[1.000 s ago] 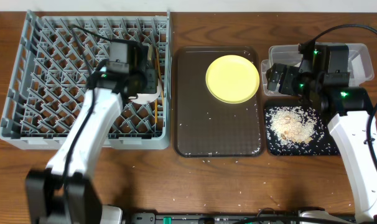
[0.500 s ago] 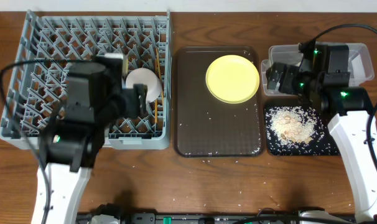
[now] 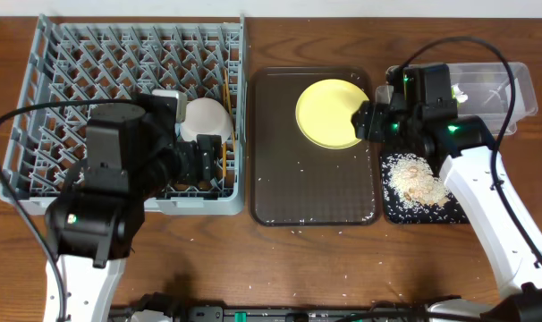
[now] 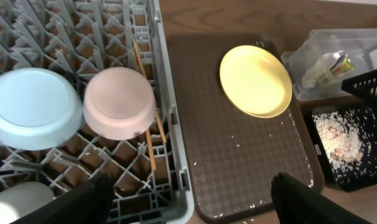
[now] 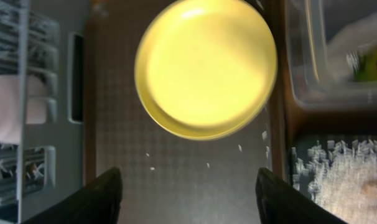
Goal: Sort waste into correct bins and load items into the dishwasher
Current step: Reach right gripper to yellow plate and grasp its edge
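The round yellow plate [image 3: 334, 113] [image 4: 255, 81] [image 5: 206, 67] lies at the back of the brown serving tray [image 3: 311, 183]. My right gripper [image 3: 368, 121] [image 5: 191, 199] hovers open at the plate's right edge, nothing between its fingers. My left gripper [image 3: 201, 161] [image 4: 188, 208] is open and empty above the grey dish rack's [image 3: 25, 134] front right corner. In the rack, a white bowl [image 3: 206, 119] [image 4: 119, 102] and a light blue bowl [image 4: 34, 107] sit upside down, with chopsticks [image 4: 146, 127] beside them and a white cup [image 4: 17, 198] nearer.
The clear tub [image 3: 490, 85] [image 4: 328, 59] at the back right holds a napkin and a green-and-yellow wrapper. In front of it, the black tray [image 3: 387, 207] [image 4: 347, 143] holds a heap of rice scraps. Loose grains dot the brown tray and the table's front edge.
My left gripper has opened and drawn back toward the rack's front, leaving the white bowl in the rack. My right arm has swung left from the tub to the plate.
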`<state>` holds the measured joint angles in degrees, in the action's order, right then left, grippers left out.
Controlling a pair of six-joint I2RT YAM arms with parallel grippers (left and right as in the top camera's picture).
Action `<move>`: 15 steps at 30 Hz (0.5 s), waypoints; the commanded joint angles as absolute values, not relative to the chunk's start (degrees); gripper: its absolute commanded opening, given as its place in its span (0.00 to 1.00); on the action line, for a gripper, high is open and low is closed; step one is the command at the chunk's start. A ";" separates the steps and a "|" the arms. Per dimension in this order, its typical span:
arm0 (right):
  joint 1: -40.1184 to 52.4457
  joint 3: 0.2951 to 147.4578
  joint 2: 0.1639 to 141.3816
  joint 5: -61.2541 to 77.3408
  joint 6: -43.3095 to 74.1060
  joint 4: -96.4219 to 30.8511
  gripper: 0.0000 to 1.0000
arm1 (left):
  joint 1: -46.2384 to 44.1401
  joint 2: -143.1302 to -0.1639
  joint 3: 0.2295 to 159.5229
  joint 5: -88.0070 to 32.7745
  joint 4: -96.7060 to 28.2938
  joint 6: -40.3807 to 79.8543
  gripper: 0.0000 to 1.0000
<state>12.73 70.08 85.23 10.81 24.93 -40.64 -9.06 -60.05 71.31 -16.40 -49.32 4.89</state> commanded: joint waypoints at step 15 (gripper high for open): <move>15.68 65.82 115.33 8.78 57.25 -27.35 0.40 | -9.04 -62.48 71.48 -18.00 -50.57 4.99 0.82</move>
